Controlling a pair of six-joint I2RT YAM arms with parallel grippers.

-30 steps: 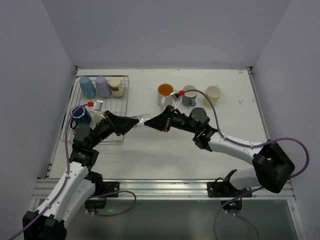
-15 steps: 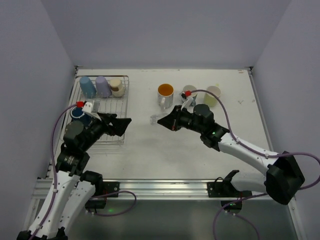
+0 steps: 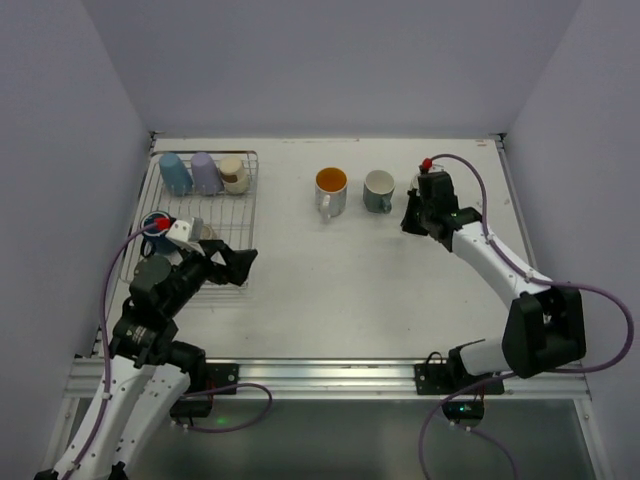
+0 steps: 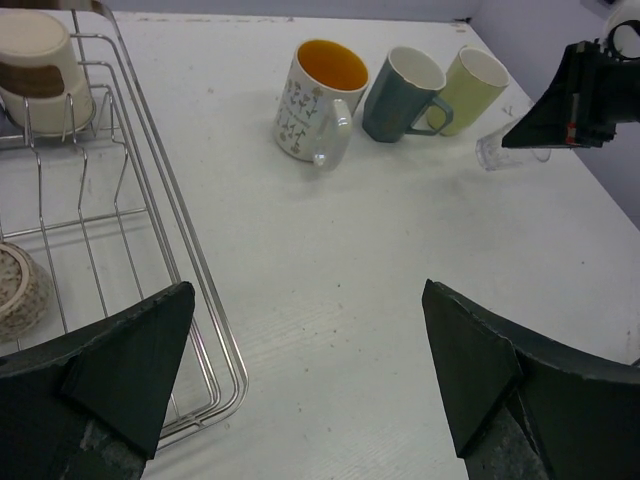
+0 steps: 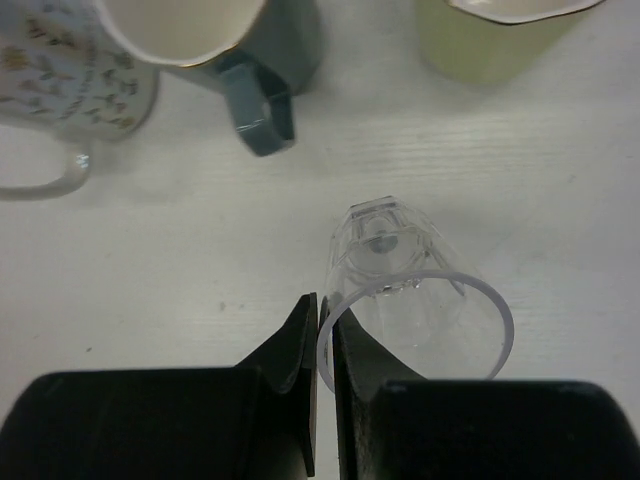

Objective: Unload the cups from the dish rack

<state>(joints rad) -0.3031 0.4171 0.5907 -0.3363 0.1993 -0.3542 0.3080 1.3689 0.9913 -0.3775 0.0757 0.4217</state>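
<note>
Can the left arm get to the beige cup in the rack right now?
Probably yes: the left fingers are open and empty at the rack's near corner, and nothing stands between them and the beige cup at its far end.

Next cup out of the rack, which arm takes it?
Left. Its end effector is open and empty right beside the dish rack, which holds several cups. The right end effector is shut on the clear glass at its rim, over by the mugs.
</note>
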